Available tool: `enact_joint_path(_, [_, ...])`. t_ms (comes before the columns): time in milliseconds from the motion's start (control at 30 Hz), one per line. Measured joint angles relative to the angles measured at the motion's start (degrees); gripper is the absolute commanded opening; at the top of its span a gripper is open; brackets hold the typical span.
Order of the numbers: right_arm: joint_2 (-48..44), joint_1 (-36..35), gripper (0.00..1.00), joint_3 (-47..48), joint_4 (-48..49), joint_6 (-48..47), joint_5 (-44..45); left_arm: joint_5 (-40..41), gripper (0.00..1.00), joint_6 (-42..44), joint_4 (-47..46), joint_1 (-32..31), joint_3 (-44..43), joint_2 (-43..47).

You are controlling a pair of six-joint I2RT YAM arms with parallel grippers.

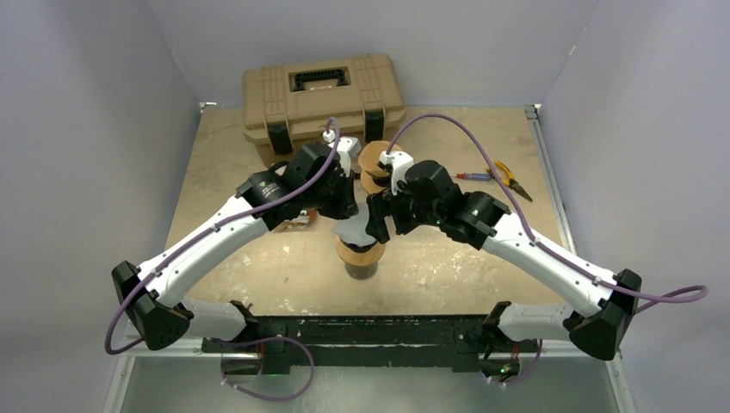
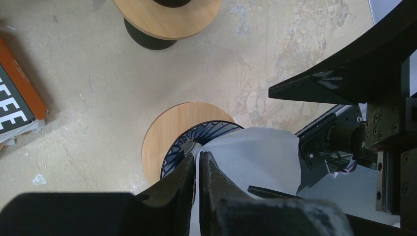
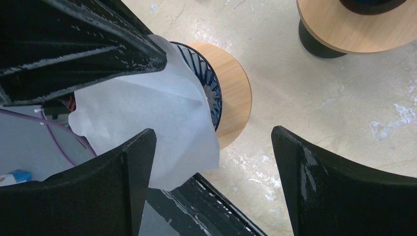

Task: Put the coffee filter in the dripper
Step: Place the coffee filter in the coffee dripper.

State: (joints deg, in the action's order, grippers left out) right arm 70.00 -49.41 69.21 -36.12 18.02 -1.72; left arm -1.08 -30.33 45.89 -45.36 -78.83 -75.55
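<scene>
The dripper [image 1: 360, 254] is a black ribbed cone [image 2: 196, 137] in a round wooden collar [image 3: 236, 88], standing near the table's front middle. The white paper coffee filter [image 2: 255, 157] hangs tilted over its mouth and covers the near part of the cone [image 3: 209, 83]. My left gripper [image 2: 198, 156] is shut on the filter's edge, right above the cone's rim. My right gripper [image 3: 212, 132] is open beside it. One finger [image 3: 137, 162] touches the filter's [image 3: 147, 108] lower flap and the other stands over bare table. In the top view most of the filter [image 1: 355, 228] shows between the grippers.
A second wooden-collared dripper [image 1: 379, 159] stands just behind, in front of a tan toolbox [image 1: 323, 99]. Pliers [image 1: 508, 179] and a red screwdriver [image 1: 472, 175] lie at the right. An orange and black filter box [image 2: 14, 103] lies left. A black rail [image 1: 361, 331] runs along the near edge.
</scene>
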Motion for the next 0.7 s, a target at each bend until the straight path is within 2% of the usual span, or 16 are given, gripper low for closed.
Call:
enact_joint_path(500, [2.4, 1.4, 0.91, 0.4, 2.6, 0.9, -1.1, 3.5, 0.46, 1.1, 0.3, 0.0, 0.0, 0.0])
enact_joint_path(700, [3.9, 2.2, 0.91, 0.4, 3.8, 1.0, -2.4, 4.4, 0.50, 1.5, 0.5, 0.0, 0.1, 0.0])
